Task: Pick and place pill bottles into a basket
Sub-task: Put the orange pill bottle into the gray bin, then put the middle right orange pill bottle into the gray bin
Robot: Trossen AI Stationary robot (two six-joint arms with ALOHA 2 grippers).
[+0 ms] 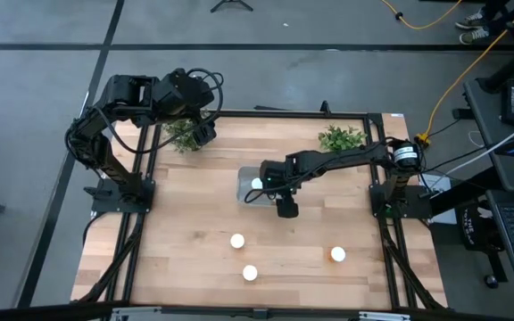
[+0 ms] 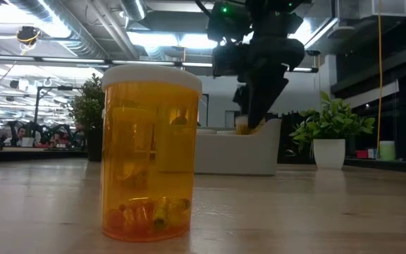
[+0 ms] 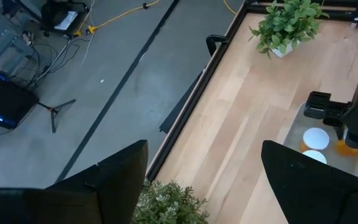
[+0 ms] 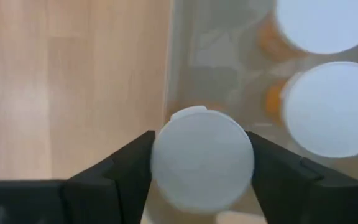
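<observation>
I see the right gripper over the basket, fingers clasping a pill bottle beside two already inside. Three bottles stand on the table. Left gripper hangs open near a plant.

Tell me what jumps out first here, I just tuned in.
The right gripper hangs over the basket at mid-table, a white-capped bottle between its fingers, with two more bottles already standing inside. In the low view one amber bottle looms close to the camera; from above, three bottles stand loose on the near half of the table. The left gripper waits open by the plant at the far left corner.
</observation>
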